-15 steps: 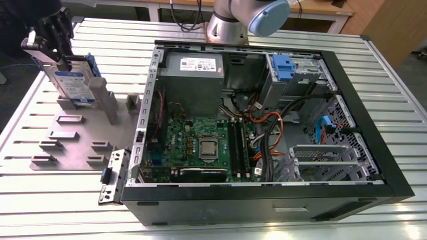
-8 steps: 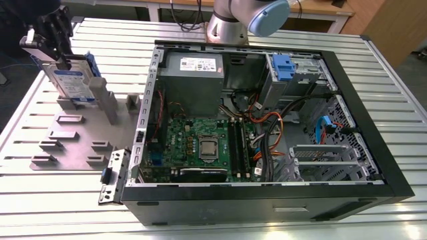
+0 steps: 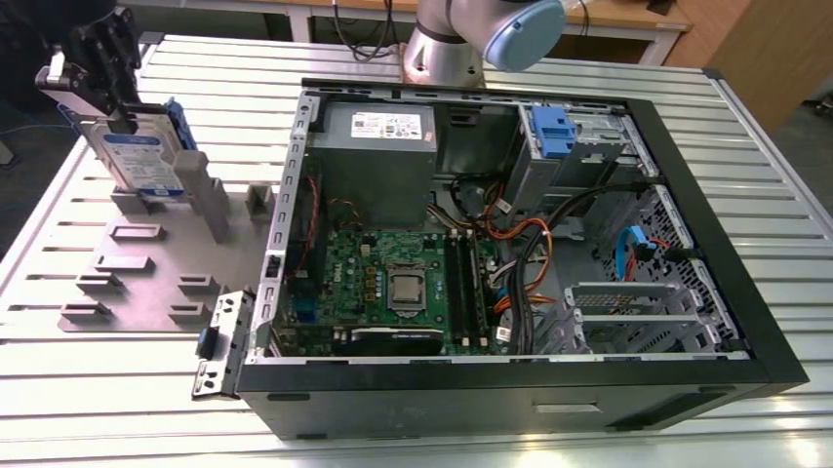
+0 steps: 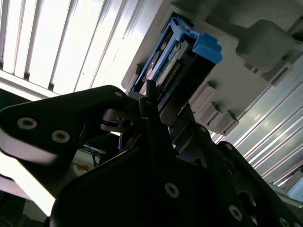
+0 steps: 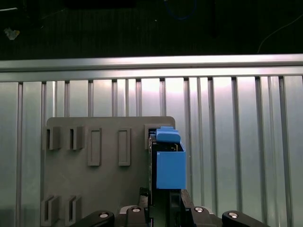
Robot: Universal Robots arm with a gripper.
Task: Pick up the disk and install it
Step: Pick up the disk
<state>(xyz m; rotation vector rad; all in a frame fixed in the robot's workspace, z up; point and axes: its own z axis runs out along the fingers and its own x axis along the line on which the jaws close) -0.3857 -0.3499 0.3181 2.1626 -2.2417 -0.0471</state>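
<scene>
Directly beneath the gripper the disk is held on edge, with the jaws closed against its two broad faces. Its lower edge is met by the upright posts of a grey fixture plate; whether it is seated between them or just lifted cannot be told. Free room is left on both sides of the hand, and low slot blocks are scattered over the plate farther out.

In the first wrist view the disk is seen end-on past the gripper, a thin dark slab capped by its blue plastic carrier. In the exterior view a silver face with a white-and-blue label is shown.

The plate is laid on a table of ribbed aluminium slats. Well apart from the hand, towards the exterior view's right, an open computer case is laid on its side, and its green board and cables are exposed.
</scene>
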